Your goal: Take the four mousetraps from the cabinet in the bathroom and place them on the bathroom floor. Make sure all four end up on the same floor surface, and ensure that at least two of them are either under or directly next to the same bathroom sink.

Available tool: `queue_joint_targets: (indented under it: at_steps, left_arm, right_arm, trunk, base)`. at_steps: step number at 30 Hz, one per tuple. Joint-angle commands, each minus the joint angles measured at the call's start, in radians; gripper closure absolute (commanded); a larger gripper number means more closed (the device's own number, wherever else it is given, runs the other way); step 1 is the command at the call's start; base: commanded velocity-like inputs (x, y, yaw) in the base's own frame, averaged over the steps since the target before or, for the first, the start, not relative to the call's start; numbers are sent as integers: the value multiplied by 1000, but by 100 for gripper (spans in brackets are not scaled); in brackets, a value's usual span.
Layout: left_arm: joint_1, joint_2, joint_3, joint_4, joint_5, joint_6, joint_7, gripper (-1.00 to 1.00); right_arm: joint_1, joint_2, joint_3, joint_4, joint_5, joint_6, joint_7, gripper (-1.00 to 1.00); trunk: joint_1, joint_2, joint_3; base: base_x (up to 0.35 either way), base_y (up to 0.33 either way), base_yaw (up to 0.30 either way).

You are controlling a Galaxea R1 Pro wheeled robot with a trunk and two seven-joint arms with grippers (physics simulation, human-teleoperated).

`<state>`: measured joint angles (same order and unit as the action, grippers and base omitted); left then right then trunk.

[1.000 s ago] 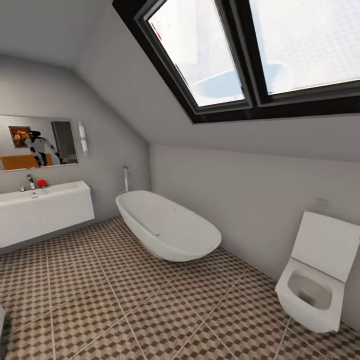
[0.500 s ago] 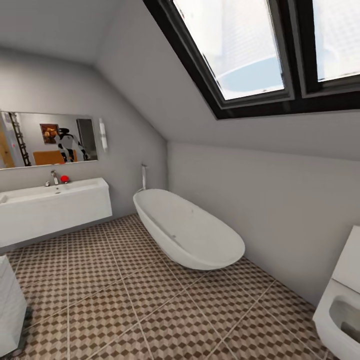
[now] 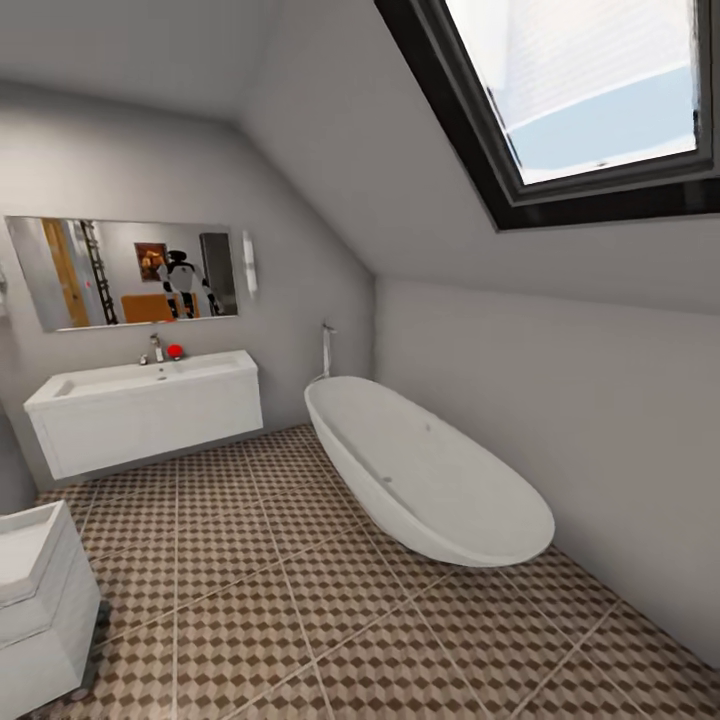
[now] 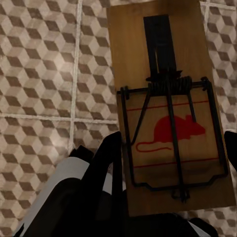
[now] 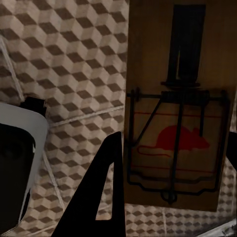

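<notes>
In the left wrist view my left gripper (image 4: 170, 163) is shut on a mousetrap (image 4: 163, 74), a tan board with a dark spring bar and a red mouse print, held above the cube-patterned bathroom floor (image 4: 44, 74). My right gripper (image 5: 170, 173) is likewise shut on a second mousetrap (image 5: 148, 59) over the same tiles (image 5: 64, 54). The head view has the long white sink (image 3: 150, 405) with its chrome tap against the far left wall, and the bathroom floor (image 3: 260, 580) spreading in front of it. The cabinet is in view.
A rounded white bathtub (image 3: 430, 470) stands along the right wall under the sloped ceiling and skylight (image 3: 590, 90). A small white drawer unit (image 3: 40, 600) sits at the near left. A mirror (image 3: 130, 270) hangs over the sink, with a red object (image 3: 175, 351) by the tap.
The head camera has swung left: the toilet has left the picture, the sink has come fully into view, and the white drawer unit has come further into view at the near left.
</notes>
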<state>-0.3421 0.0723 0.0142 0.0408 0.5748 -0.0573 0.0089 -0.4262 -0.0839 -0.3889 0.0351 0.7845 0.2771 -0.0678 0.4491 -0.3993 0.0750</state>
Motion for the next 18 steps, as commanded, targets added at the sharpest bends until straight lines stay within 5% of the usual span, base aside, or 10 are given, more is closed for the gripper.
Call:
queue_joint_targets:
  at_steps: [1,9,18]
  left_arm:
    - [-1,0,1,4,-4,-6,2,100]
    - [-1,0,2,4,-4,-5,2,100]
    - [-1,0,2,4,-4,-4,2,100]
  right_arm:
    - [-1,-1,-8,3,15,1,-5,100]
    - [0,-1,-9,3,43,1,-4,100]
    - [0,-1,-8,3,47,1,-4,100]
  trunk:
    - [1,-1,-1]
    - [1,-1,-8]
    - [1,-1,-15]
  base:
    - [296,206,245]
    - [295,197,249]
    - [278,40,254]
